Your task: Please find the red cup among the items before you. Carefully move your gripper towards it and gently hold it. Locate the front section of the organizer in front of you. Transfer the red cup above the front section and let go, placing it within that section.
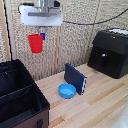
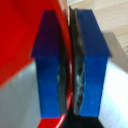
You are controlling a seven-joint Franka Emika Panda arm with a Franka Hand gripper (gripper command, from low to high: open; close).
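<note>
Organizer sits at the exterior view's left, a big black fabric box with stiff walls and dividers; the compartments visible look empty, though the dark interior hides detail. Front section is the wide compartment nearest the camera, nothing seen inside it. Above and a bit right of the organizer, the red cup hangs in the air, well off the table, upright with mouth up, held at its rim by the gripper. Wrist view shows the two blue fingers pressed close with a thin red wall pinched between them, so the tool is clamped on the cup's rim wall. Cup looks like light, smooth, thin plastic: stiff enough for a rim pinch, but slippery and prone to swinging or slipping if squeezed lightly; a wall-and-rim grip like this one seems the sensible hold. Likely stage: cup lifted, carry toward the front section not finished, since the cup is not over that compartment yet. Middle of the table: a blue bowl, shallow, looks empty, with a dark blue flat box standing on edge just behind it. Exterior view's right: a black machine, closed, contents not visible.
</note>
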